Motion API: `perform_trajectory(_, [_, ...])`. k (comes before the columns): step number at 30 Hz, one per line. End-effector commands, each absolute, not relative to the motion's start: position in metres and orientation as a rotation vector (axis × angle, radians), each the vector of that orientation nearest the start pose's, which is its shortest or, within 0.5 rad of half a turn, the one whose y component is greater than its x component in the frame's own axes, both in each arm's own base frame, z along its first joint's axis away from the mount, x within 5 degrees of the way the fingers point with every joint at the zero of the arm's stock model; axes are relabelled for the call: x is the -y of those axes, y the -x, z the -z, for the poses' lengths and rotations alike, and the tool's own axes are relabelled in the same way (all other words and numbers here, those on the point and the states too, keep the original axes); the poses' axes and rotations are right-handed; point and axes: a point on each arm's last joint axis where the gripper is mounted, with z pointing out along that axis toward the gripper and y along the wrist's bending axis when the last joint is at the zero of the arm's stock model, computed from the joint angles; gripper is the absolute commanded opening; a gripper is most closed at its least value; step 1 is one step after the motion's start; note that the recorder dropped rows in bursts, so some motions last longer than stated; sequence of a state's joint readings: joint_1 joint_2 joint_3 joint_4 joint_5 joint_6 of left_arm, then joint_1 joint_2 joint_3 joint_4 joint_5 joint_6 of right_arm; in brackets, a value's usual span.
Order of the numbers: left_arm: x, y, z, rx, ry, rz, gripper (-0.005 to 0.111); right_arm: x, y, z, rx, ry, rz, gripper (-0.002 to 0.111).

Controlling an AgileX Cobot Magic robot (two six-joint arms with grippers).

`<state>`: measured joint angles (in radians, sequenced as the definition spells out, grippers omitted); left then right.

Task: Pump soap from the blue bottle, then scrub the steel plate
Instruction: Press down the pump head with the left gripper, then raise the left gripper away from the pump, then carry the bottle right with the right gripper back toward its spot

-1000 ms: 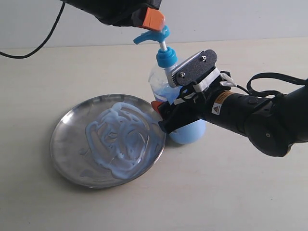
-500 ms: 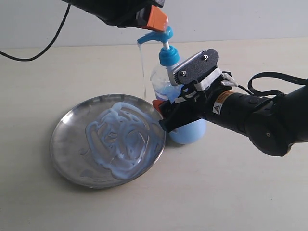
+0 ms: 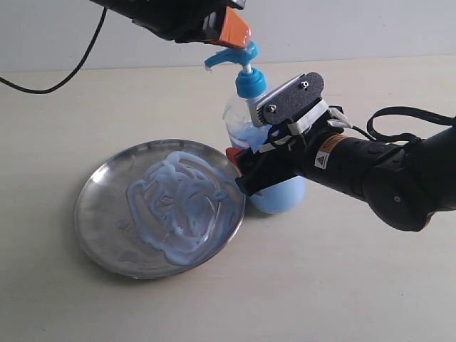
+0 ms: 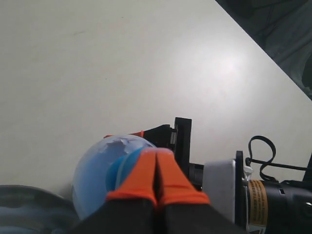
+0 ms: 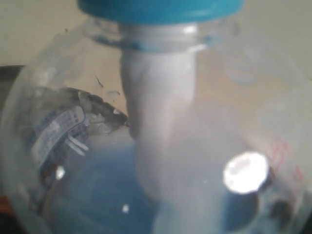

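Steel plate (image 3: 82, 214) lies flat on the bench (image 3: 320, 285), nearest the camera. Its rim is just beside the blue bottle (image 3: 281, 196); can't tell if they touch. Soap (image 3: 178, 203) sits in thick pale-blue swirls over the plate's middle and the side toward the bottle. The plate's outer band away from the bottle is mostly bare metal.

Bottle is upright on the bench, lower part full of light-blue liquid, upper wall clear. Printed label (image 5: 53, 131) shows on the clear wall in the right wrist view.

Right fingers (image 3: 249, 178) are grasping the bottle body at mid height. One finger crosses the near face, the other is hidden behind. Right arm (image 3: 370, 174) comes in low from the side of the bottle away from the plate.

Pump head (image 3: 231, 55) is raised on its stem, spout pointing over the plate.

Left fingers (image 3: 234, 28) are clenched together with nothing between them, right above the pump head. Touching or just clear, can't tell.

Black cable (image 3: 43, 80) hangs farther back, well apart from the bottle.
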<state>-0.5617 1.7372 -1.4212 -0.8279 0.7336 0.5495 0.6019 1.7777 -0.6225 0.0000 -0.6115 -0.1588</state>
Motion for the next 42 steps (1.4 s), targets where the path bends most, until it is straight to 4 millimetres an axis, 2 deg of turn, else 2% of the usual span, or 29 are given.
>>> perform_trajectory(1, [0.245, -0.297, -0.261, -2.482, -0.961, 0.871, 0.0, -0.187, -0.267, -0.168, -1.653, 0.733, -0.306, 0.0])
perform_trajectory(10, [0.24, -0.292, -0.241, -2.535, -0.934, 0.85, 0.0, -0.187, -0.267, -0.168, -1.653, 0.733, -0.306, 0.0])
perform_trajectory(19, [0.241, -0.294, -0.243, -2.514, -0.912, 0.852, 0.0, -0.187, -0.267, -0.168, -1.653, 0.733, -0.306, 0.0])
perform_trajectory(24, [0.24, -0.294, -0.263, -2.429, -0.903, 0.856, 0.0, -0.187, -0.267, -0.168, -1.653, 0.733, -0.306, 0.0])
perform_trajectory(34, [0.236, -0.294, -0.344, -2.148, -0.877, 0.828, 0.0, -0.186, -0.267, -0.168, -1.667, 0.714, -0.302, 0.0])
perform_trajectory(42, [0.227, -0.288, -0.373, -2.024, -0.832, 0.767, 0.0, -0.185, -0.268, -0.168, -1.686, 0.684, -0.318, 0.0])
